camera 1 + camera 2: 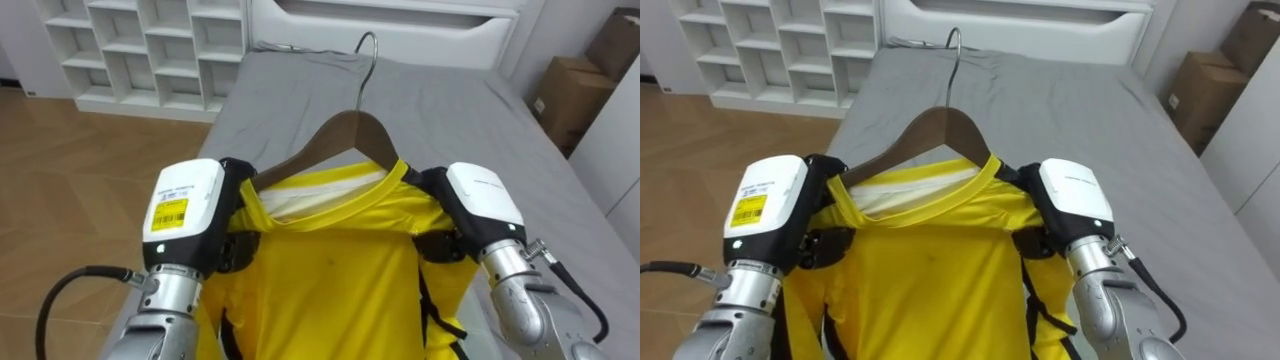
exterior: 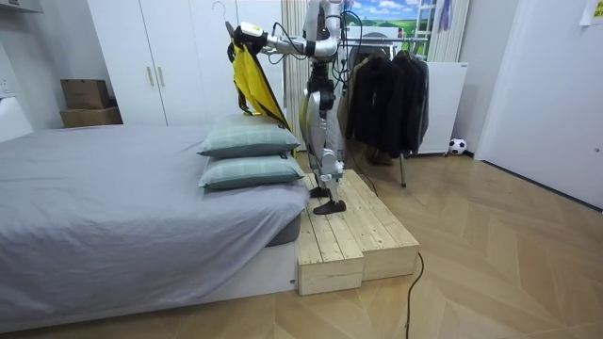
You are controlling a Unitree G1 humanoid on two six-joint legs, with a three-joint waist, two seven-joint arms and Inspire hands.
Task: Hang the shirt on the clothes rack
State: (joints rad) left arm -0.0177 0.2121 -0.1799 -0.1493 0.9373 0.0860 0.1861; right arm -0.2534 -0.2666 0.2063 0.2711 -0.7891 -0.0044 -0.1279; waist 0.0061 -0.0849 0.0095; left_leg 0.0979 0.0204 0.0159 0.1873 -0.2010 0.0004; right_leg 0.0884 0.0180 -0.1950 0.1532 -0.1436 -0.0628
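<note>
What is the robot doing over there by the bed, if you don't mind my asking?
The robot stands on a wooden platform beside the bed, by the stacked pillows, holding a yellow shirt on a wooden hanger up in front of it. Its left hand is at one shoulder of the shirt, its right hand at the other. The hanger's hook is not yet on anything. A clothes rack with dark garments stands behind the robot.

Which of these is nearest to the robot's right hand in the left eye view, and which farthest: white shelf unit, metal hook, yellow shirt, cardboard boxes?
1. yellow shirt: at the right hand.
2. metal hook: up and left, over the bed.
3. cardboard boxes: floor, right of the bed.
4. white shelf unit: far left, across the bed.
</note>
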